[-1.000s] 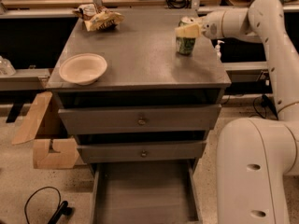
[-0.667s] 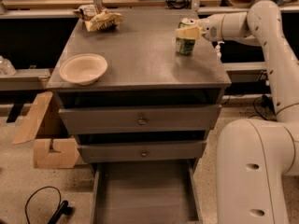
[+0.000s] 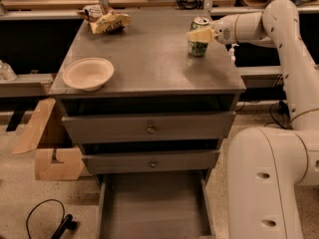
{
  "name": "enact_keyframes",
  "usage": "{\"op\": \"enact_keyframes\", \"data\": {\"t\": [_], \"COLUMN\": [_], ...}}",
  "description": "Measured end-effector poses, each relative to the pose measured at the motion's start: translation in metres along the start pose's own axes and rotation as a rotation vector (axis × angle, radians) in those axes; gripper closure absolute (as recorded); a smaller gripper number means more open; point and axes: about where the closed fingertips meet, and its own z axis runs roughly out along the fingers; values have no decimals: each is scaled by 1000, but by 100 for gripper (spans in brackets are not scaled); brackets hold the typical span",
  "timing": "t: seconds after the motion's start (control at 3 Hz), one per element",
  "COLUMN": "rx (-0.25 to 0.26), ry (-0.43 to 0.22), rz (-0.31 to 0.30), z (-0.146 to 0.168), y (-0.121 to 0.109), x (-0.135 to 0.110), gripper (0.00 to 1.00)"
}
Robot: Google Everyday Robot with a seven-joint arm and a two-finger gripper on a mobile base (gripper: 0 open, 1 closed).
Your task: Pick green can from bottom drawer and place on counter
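The green can (image 3: 199,45) stands upright on the counter (image 3: 154,63) near its back right corner, silver top showing. My gripper (image 3: 200,34) reaches in from the right at the can's upper half and is open around it; one pale finger lies across the can's front and the other is hidden behind it. The bottom drawer (image 3: 155,208) is pulled out at floor level, and the part in view holds nothing.
A beige bowl (image 3: 88,73) sits on the counter's left front. A crumpled snack bag (image 3: 107,20) lies at the back left. Two knobbed drawers (image 3: 149,129) are shut. A cardboard box (image 3: 47,146) and a black cable (image 3: 47,220) are on the floor to the left. My white base (image 3: 271,183) stands at the right.
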Motion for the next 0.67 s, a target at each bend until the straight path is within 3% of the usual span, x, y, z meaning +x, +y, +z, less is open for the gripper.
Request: {"op": "enact_keyframes", "data": {"t": [0.33,0.67], "rx": [-4,-4], "ry": [1,1], "rz": [1,1], "z": [3,3], "y": [1,1], "x": [1,1], "gripper": [0,0]}}
